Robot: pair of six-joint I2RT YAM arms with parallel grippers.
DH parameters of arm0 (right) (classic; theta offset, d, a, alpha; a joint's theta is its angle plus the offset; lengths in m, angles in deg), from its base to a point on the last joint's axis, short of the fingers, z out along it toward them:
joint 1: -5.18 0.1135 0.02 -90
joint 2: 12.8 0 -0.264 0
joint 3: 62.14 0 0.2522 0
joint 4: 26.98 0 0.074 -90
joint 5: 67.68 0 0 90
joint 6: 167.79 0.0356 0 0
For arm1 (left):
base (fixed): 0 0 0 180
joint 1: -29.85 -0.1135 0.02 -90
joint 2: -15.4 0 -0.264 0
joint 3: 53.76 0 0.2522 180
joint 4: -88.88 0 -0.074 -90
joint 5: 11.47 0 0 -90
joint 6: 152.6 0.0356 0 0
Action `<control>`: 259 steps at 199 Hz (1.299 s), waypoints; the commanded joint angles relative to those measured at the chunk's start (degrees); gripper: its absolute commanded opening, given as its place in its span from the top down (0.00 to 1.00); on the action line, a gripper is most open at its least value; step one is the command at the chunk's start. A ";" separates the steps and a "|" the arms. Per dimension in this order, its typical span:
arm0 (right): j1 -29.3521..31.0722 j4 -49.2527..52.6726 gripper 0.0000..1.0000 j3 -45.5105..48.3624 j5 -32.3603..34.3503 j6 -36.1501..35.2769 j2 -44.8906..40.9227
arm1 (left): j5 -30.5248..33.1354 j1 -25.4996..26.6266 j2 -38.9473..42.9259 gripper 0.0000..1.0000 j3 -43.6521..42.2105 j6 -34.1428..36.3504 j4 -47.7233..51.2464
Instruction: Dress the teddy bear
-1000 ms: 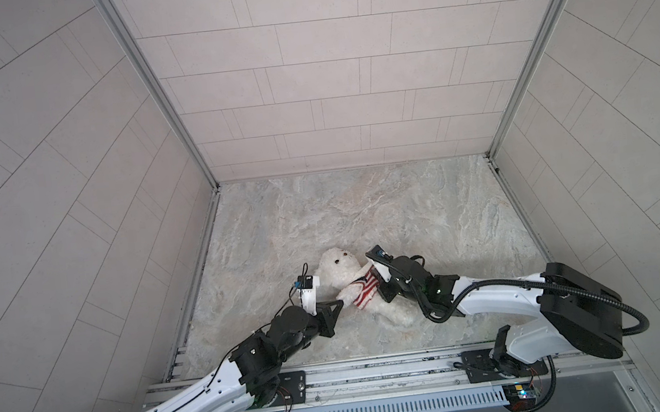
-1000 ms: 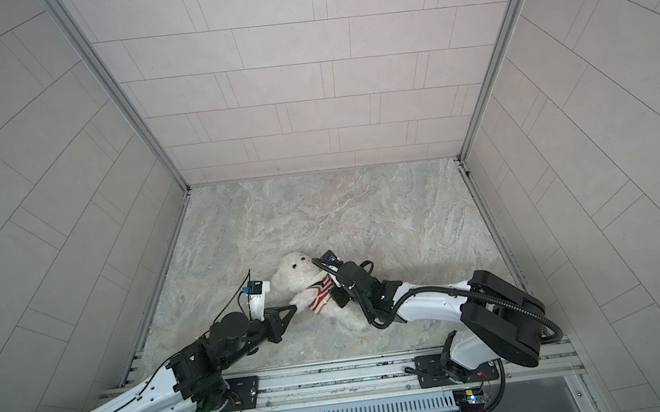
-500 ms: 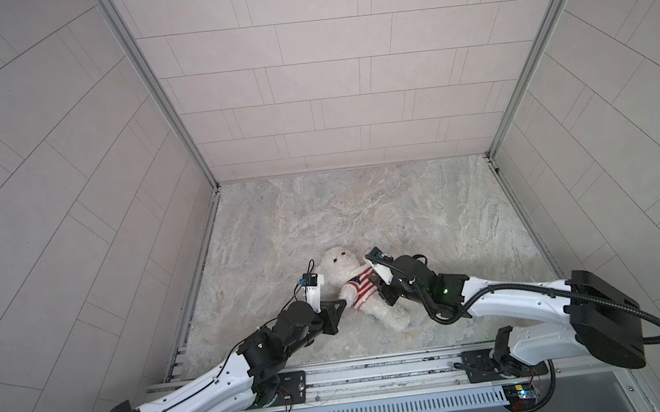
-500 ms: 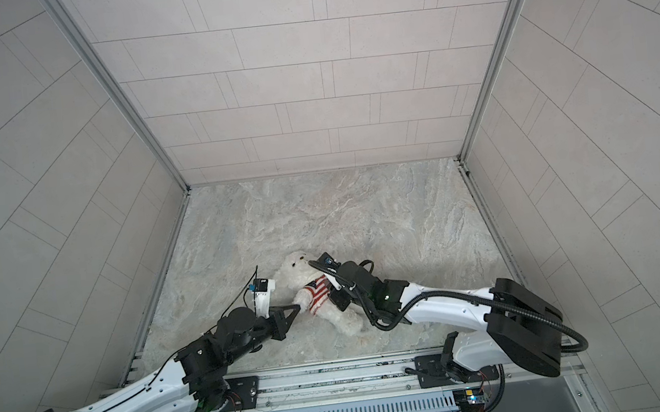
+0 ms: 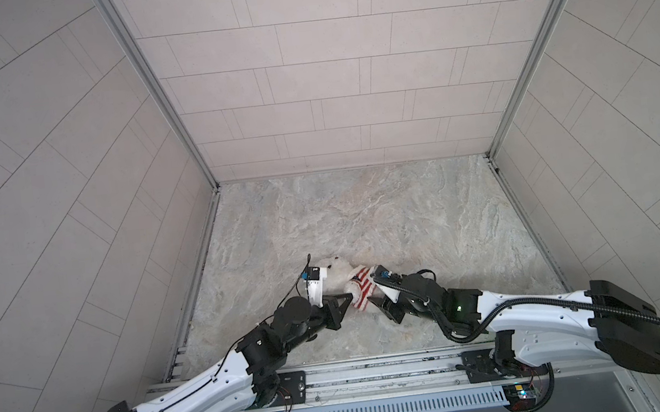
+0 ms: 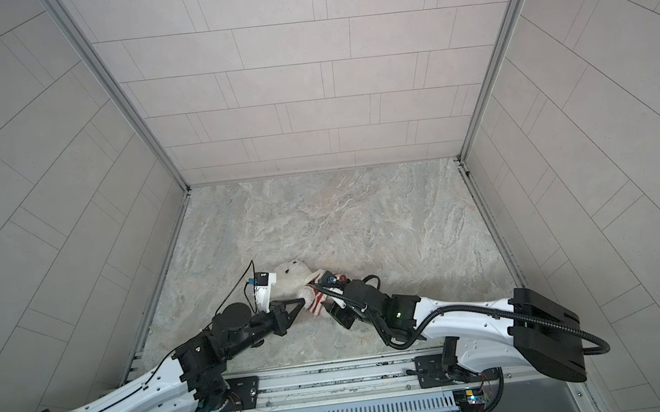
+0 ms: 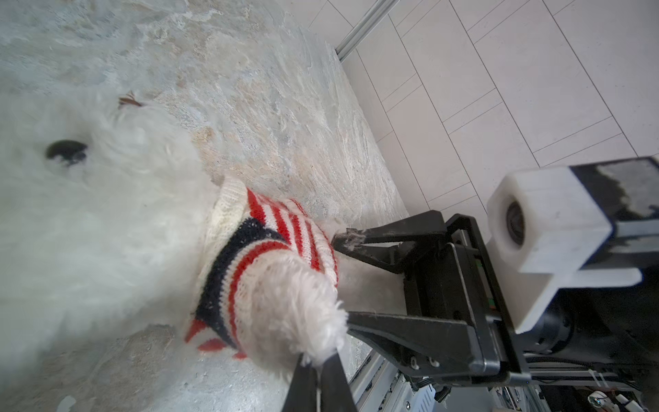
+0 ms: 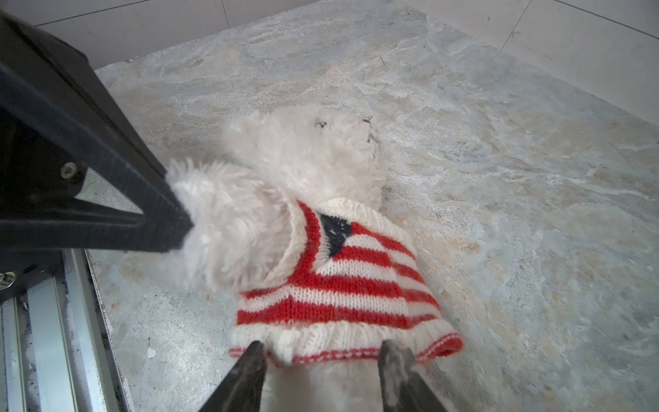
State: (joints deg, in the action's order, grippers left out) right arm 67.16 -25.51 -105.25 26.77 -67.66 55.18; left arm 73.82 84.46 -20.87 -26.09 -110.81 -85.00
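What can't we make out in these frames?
- Legs of bear: right wrist view, cut off by the bottom edge behind right pincer; both top views, under that pincer.
- Face of bear: left wrist view, blurred, too close.
- Tips of left pincer: right wrist view, buried in paw fur.
- Back of sweater: all views, under the bear.

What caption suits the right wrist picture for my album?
Fluffy white plush teddy bear in a red-and-white striped knit sweater, one arm pinched by the left fingers.
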 commanded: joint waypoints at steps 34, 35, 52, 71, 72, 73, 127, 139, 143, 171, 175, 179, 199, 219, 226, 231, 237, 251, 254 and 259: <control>0.16 -4.65 0.52 -1.57 0.82 0.06 5.35 | -1.08 -0.29 -0.30 1.00 1.71 -0.22 -3.21; 0.16 -4.70 0.53 -1.54 0.87 0.11 5.38 | -1.04 -0.29 -0.29 1.00 1.68 -0.22 -3.24; 0.16 -5.02 0.69 -1.23 1.60 0.33 6.10 | -0.82 -0.36 0.34 1.00 1.39 -0.38 -2.80; 0.16 -4.60 0.87 -0.45 3.59 0.59 5.42 | -0.23 -0.38 1.52 1.00 0.77 -1.03 -1.79; 0.16 -4.59 0.88 -0.32 3.70 0.59 5.32 | -0.22 -0.38 1.58 1.00 0.68 -1.11 -1.73; 0.16 -4.54 0.89 -0.25 3.85 0.59 5.28 | -0.17 -0.38 1.66 1.00 0.64 -1.19 -1.71; -1.81 -1.94 1.00 3.68 9.57 3.35 1.53 | 2.13 -0.38 6.99 1.00 0.35 -0.47 5.20; -3.00 -1.86 1.00 4.73 9.82 4.63 0.86 | 2.70 -0.62 8.11 1.00 0.42 -0.31 7.00; -3.43 -1.87 1.00 5.16 9.92 4.94 0.71 | 2.77 -0.76 8.48 1.00 0.40 -0.39 7.53; -6.16 -1.24 1.00 7.56 9.99 6.36 -0.20 | 2.09 -2.26 9.92 1.00 -0.82 -1.83 9.13; -6.55 -1.35 1.00 7.96 9.81 6.39 -0.34 | 1.99 -2.42 10.14 1.00 -1.01 -2.08 9.12; -6.87 -1.26 1.00 8.21 9.71 6.39 -0.47 | 1.99 -2.42 10.45 1.00 -1.32 -2.29 9.11; -7.48 -0.48 1.00 9.02 9.70 6.09 -1.42 | 2.16 -2.58 11.89 1.00 -2.21 -2.85 9.13; -7.48 -0.19 1.00 8.65 7.89 4.64 -1.98 | 1.75 -2.59 11.96 1.00 -2.67 -3.06 7.80; -7.48 -0.19 1.00 8.23 6.83 3.93 -1.96 | 1.35 -2.61 11.33 1.00 -2.70 -3.08 7.16; -7.48 -0.19 1.00 7.76 5.74 3.45 -1.82 | 1.01 -2.60 10.80 1.00 -2.69 -3.01 6.50; -7.48 -0.18 1.00 7.25 4.15 2.65 -1.65 | 0.64 -2.58 9.91 1.00 -2.58 -3.03 5.80; -7.23 -1.11 0.94 6.27 0.46 1.39 -1.32 | -0.37 -2.60 7.61 1.00 -2.41 -3.06 3.85; -7.22 -1.44 0.92 6.11 -0.35 1.07 -1.28 | -0.61 -2.58 7.15 1.00 -2.40 -3.10 3.36; -6.99 -2.03 0.88 5.97 -1.45 0.56 -1.36 | -1.04 -2.58 6.42 1.00 -2.40 -3.12 2.59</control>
State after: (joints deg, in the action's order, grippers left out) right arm 62.00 -32.92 -99.10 23.43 -64.31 53.48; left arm 72.70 82.60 -12.50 -28.74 -113.69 -78.42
